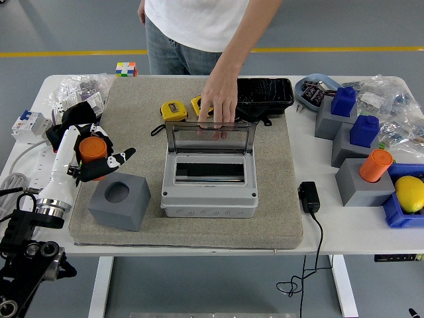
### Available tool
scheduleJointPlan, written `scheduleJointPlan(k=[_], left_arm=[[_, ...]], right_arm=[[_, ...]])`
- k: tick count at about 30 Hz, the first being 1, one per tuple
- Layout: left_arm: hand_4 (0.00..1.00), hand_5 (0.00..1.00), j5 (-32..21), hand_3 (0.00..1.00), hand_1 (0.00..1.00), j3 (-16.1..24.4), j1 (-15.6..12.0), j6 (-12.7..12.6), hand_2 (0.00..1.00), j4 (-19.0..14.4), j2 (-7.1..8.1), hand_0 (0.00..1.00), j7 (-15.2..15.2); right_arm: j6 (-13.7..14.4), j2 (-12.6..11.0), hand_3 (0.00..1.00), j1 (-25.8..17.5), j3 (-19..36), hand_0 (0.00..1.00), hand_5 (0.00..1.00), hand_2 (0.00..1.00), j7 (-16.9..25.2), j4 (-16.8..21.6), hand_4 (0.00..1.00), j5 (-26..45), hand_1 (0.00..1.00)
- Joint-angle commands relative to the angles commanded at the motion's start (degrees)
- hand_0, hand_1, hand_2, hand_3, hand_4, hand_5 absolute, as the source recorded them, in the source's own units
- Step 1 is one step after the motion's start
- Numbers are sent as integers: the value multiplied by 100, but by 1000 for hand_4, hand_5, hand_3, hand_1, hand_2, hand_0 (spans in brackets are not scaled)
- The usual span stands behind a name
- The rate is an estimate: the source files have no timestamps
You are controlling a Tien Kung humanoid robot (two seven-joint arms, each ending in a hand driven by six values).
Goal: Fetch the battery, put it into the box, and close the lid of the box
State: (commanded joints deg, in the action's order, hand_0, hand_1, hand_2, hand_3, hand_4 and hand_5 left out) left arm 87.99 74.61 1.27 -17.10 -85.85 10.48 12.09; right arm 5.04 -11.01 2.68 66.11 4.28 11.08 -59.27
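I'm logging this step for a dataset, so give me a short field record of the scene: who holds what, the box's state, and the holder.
left hand: shut on the orange battery, lifted clear of its holder
grey holder block: empty socket, on the mat
grey box: lid open and upright
person's hand: resting on the lid's top edge
right hand: not in view

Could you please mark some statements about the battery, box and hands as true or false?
1. The left hand holds the orange battery above its grey holder. True.
2. The box lid is closed. False: it stands open.
3. A person's hand touches the lid. True.
4. The battery is inside the box. False: it is left of it, in the fingers.
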Motion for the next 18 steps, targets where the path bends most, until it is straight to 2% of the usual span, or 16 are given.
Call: scheduleJointPlan(k=[4,8,11,12,14,18], left_arm=[[819,111,947,82,46,-74,254,-184,101,-381,331,43,-328],[816,122,1813,76,47,-284,492,-195,102,-646,627,44,-566],[816,122,2512,76,47,-569,683,-61,102,-866,861,44,-723],[712,233,2674,66,55,-660,736,-22,103,-920,924,53,-759],[712,233,2932,66,55,-806,814,35,103,-1004,1033,53,-833],[691,246,3523,67,57,-1356,1062,158,109,-1236,1480,58,-1043]], right_arm=[[-4,-8,849,16,60,862,998,833,5,-18,998,-25,863],[-5,-20,849,34,101,863,998,833,9,-22,998,-40,863],[-4,-30,849,50,133,863,998,833,9,-25,998,-50,863],[-3,-33,850,53,143,863,998,833,9,-27,998,-53,863],[-2,-36,850,55,159,863,998,833,8,-30,998,-62,863],[-9,-62,850,68,282,863,998,833,28,-53,998,-144,863]])
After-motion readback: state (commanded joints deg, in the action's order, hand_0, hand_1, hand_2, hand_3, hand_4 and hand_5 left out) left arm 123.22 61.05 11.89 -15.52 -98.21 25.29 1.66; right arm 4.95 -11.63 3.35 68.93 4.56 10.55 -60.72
